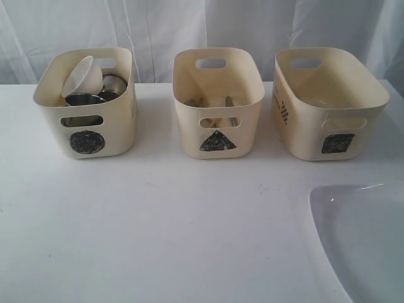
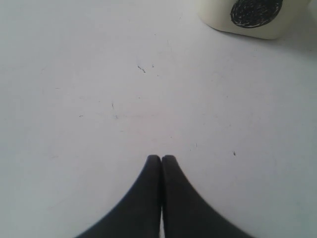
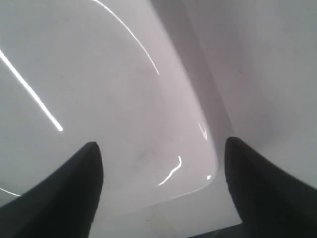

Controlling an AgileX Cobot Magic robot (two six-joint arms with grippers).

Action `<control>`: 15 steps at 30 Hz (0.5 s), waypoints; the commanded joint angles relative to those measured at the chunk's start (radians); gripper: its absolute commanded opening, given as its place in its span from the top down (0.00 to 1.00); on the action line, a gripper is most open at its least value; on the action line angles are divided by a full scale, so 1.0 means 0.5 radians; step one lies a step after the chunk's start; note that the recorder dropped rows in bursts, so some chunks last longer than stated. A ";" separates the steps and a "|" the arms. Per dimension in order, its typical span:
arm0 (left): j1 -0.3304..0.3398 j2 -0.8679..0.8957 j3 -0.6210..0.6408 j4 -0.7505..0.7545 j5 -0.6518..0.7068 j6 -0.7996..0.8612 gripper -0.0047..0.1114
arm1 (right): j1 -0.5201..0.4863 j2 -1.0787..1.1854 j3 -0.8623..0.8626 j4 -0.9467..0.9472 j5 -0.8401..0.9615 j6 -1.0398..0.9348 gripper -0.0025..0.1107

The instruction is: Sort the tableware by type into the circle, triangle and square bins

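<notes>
Now only the large white squarish plate (image 1: 360, 243) lies on the counter (image 1: 189, 240), at its right side, before the square bin (image 1: 306, 129). The right claw (image 3: 162, 144), nearer, hangs part open over its corner; the left claw (image 2: 161, 157) is pinched closed.

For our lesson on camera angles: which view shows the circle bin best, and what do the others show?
The exterior view: the whole circle bin shows, rim to base, with its mark. The left wrist view catches only a bottom corner bearing the mark; the right wrist view shows none of it.
</notes>
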 commanded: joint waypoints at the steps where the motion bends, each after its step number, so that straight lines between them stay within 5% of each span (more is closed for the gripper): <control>1: -0.010 -0.010 0.018 -0.011 0.099 -0.009 0.96 | -0.029 0.008 0.174 -0.049 0.009 -0.008 0.40; 9: -0.010 -0.010 0.018 -0.011 0.099 -0.009 0.96 | -0.363 0.024 0.467 -0.066 0.009 -0.118 0.42; 15: -0.010 -0.010 0.018 -0.011 0.099 -0.009 0.96 | -0.467 0.181 0.580 0.505 -0.167 -0.710 0.45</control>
